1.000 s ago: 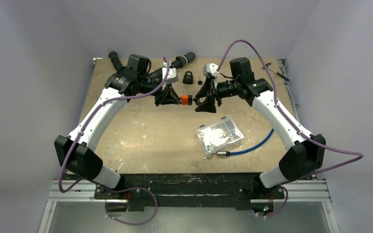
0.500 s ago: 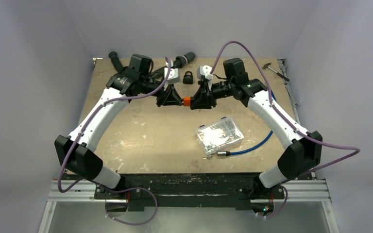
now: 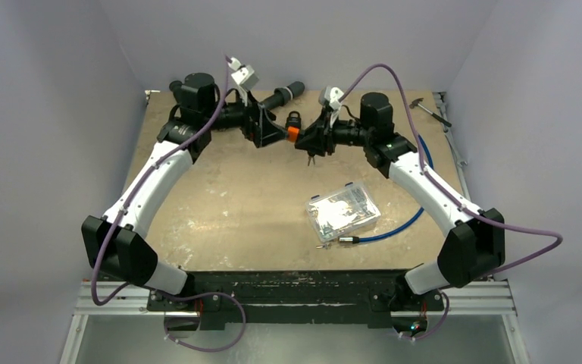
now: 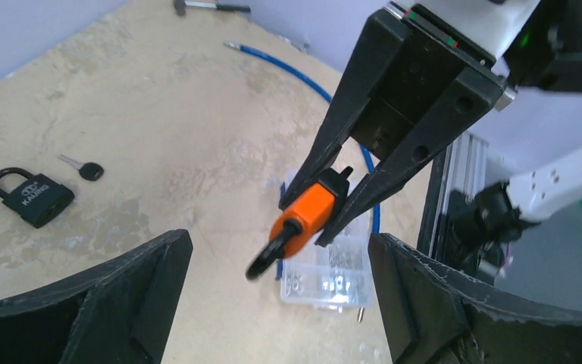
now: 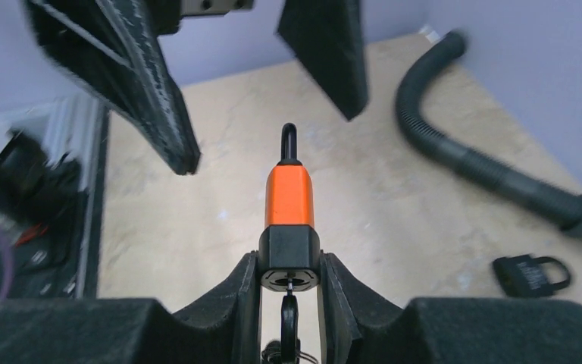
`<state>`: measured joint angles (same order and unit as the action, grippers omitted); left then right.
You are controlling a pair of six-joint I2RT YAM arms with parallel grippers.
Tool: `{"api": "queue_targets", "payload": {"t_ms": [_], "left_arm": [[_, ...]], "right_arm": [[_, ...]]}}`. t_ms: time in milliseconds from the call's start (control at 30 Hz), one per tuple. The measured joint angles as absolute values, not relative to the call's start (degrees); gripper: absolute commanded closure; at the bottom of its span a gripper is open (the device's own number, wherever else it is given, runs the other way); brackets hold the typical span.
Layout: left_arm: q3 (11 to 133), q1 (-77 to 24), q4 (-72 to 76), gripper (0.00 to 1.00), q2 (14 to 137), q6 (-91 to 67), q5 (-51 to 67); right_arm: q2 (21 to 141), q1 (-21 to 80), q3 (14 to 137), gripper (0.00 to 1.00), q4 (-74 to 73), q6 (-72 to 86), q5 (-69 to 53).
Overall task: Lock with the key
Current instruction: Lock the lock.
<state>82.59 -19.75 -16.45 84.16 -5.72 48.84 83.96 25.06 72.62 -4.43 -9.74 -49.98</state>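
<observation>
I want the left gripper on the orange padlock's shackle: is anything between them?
Nothing visible. The right gripper holds the orange padlock in the air, shackle toward the open left gripper. The black padlock lies on the table, well aside.

left gripper (image 4: 276,249): lets go, jaws now wide | orange padlock (image 5: 289,196): now pinched by right gripper (image 5: 289,267) alone, shackle end free

Over the tan wooden surface (image 3: 220,205), the right jaws clamp a small orange-bodied padlock (image 3: 293,134); the left jaws stand just beside it; a black padlock (image 3: 294,119) lies on the table.
</observation>
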Motion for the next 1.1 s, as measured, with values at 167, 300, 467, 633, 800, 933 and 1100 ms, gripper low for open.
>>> {"api": "queue_targets", "payload": {"t_ms": [167, 300, 467, 633, 800, 933, 1100], "left_arm": [[82.6, -17.1, -5.9, 0.03, 84.1, -20.1, 47.4], [81.6, -15.9, 2.9, 0.01, 84.2, -31.3, 46.9], [80.0, -15.9, 11.2, 0.00, 85.8, -43.6, 46.6], [80.0, -16.0, 12.8, 0.00, 87.8, -52.6, 43.8], [80.0, -16.9, 13.4, 0.00, 88.0, -57.4, 41.9], [80.0, -17.6, 14.3, 0.05, 88.0, -59.7, 41.1], [80.0, -17.8, 15.3, 0.28, 88.0, -62.1, 40.3]], "right_arm": [[83.9, 24.3, 71.0, 1.00, 10.7, -0.5, -43.1], [83.9, 24.3, 70.2, 1.00, 19.2, 4.6, -38.3], [84.0, 24.6, 70.1, 1.00, 26.1, 8.5, -33.8], [84.1, 26.0, 70.0, 1.00, 29.5, 9.4, -29.1], [84.1, 28.3, 69.8, 1.00, 30.6, 8.9, -26.0], [84.5, 30.2, 69.6, 1.00, 31.0, 8.2, -24.7], [85.1, 31.9, 69.3, 1.00, 30.9, 7.4, -23.7]]}}
